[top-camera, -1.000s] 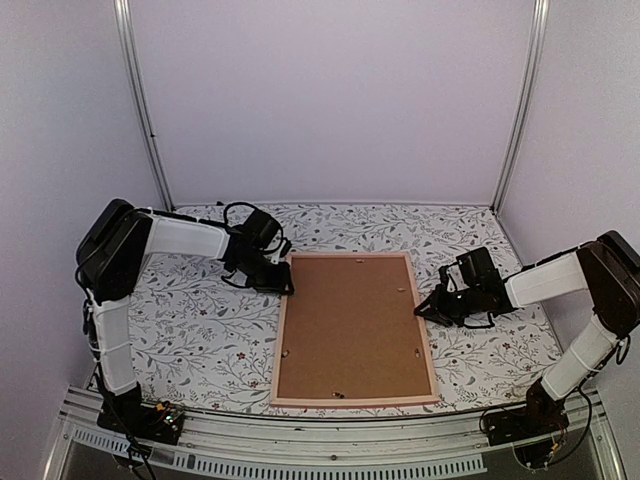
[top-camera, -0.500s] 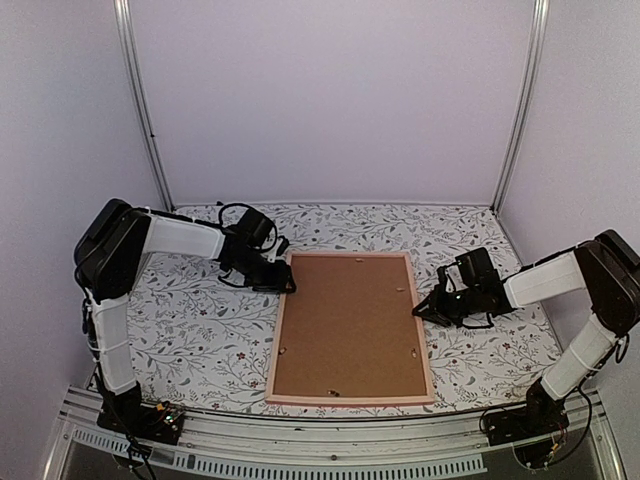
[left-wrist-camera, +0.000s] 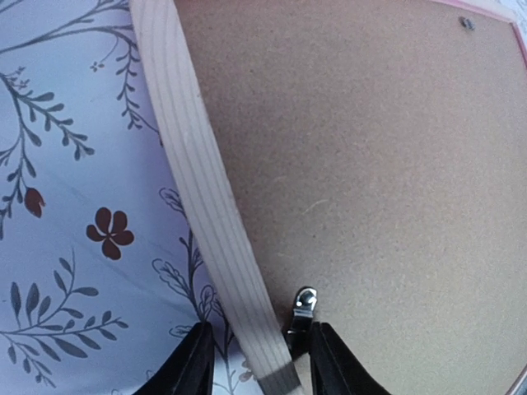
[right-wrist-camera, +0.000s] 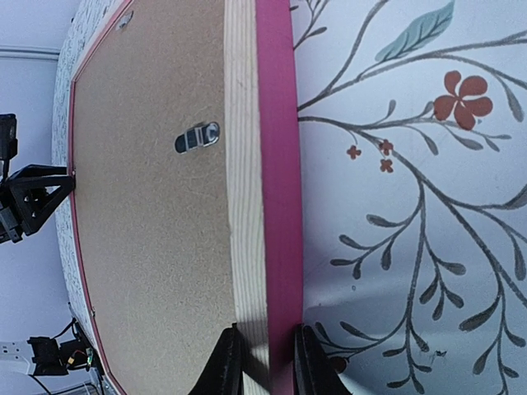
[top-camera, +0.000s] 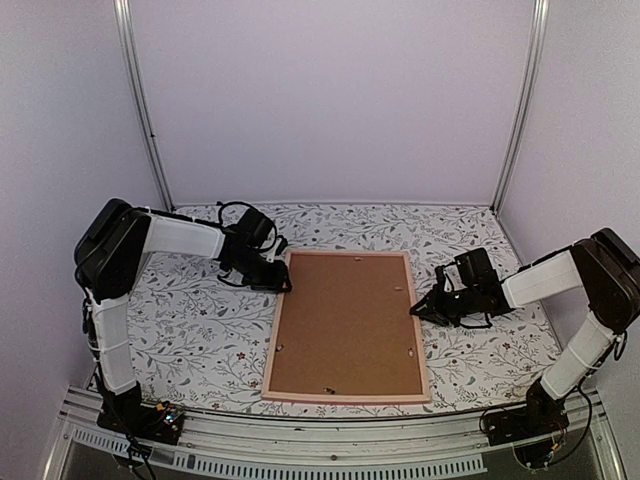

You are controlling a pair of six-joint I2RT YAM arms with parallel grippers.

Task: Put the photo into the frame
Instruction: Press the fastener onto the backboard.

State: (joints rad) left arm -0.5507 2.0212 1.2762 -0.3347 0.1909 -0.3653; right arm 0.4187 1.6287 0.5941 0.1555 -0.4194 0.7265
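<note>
**Frame back-up, a jaw at each long rail**

My left gripper (left-wrist-camera: pixel 259 333) straddles the left rail near its far corner, jaws apart and not clamped. The frame (top-camera: pixel 273 345) lies flat on the table (top-camera: pixel 195 320), brown board (top-camera: pixel 345 320) uppermost. My right gripper (right-wrist-camera: pixel 263 337) is pinched tight on the right rail.

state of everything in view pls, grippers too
frame, lying flat, back side up
backing board, seated in the frame's back
metal clip, lying flat on the board next to the right rail
left gripper, open, fingers astride the rail at the far left corner
right gripper, shut on the frame's right rail
photo, not in view in any camera
</note>
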